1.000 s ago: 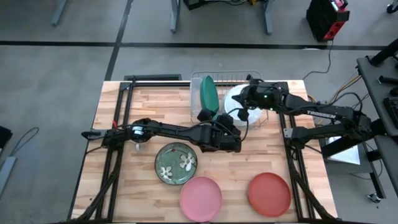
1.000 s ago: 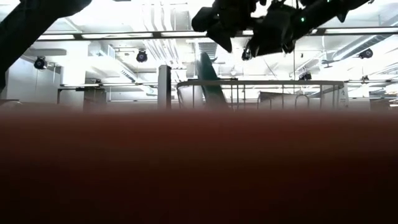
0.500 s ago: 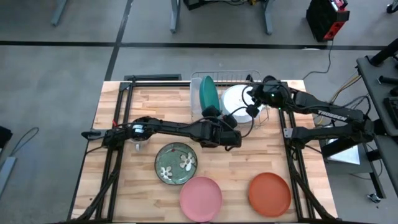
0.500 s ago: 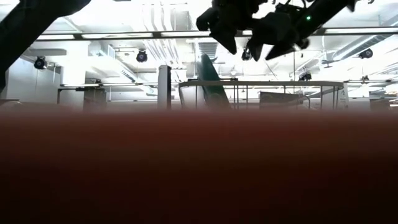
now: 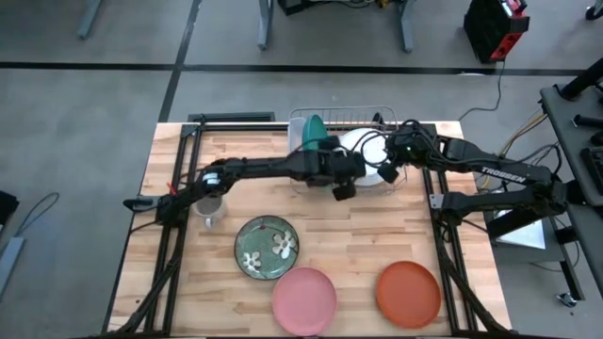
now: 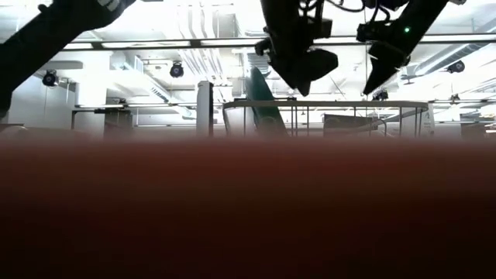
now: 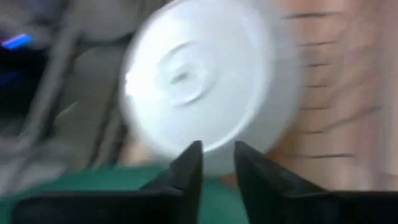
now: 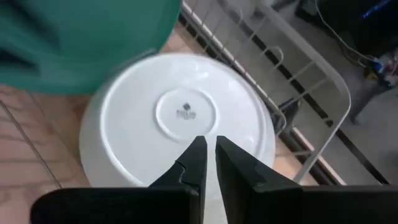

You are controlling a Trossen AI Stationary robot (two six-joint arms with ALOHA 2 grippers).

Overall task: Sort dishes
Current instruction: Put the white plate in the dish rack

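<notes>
1. White bowl [image 5: 363, 151] lies upside down in the wire rack [image 5: 377, 118] at the back of the wooden worktop [image 5: 188, 273]. Its round foot faces up in the right wrist view.
2. Teal plate [image 5: 314, 132] stands on its edge in the rack, just beside the bowl.
3. One second ago the left gripper [image 5: 341, 184] was out over the worktop in front of the rack. Now it has swung up to the rack's front edge, close to the teal plate and the bowl. Its fingers [image 7: 189, 168] are nearly together with a thin gap, and they hold nothing.
4. One second ago the right gripper [image 5: 386, 171] sat right over the bowl. Now it has slid off to the bowl's right side. Its fingers [image 8: 198, 158] are almost shut with a slim gap, and they hold nothing.
5. I think the bowl has been let go and is now put away with the teal plate.
6. Three dishes have not moved and wait on the worktop: the green flower plate [image 5: 267, 247], the pink plate [image 5: 304, 299] and the orange-red plate [image 5: 408, 293].
7. A small grey mug [image 5: 209, 209] stands near the left edge.
</notes>
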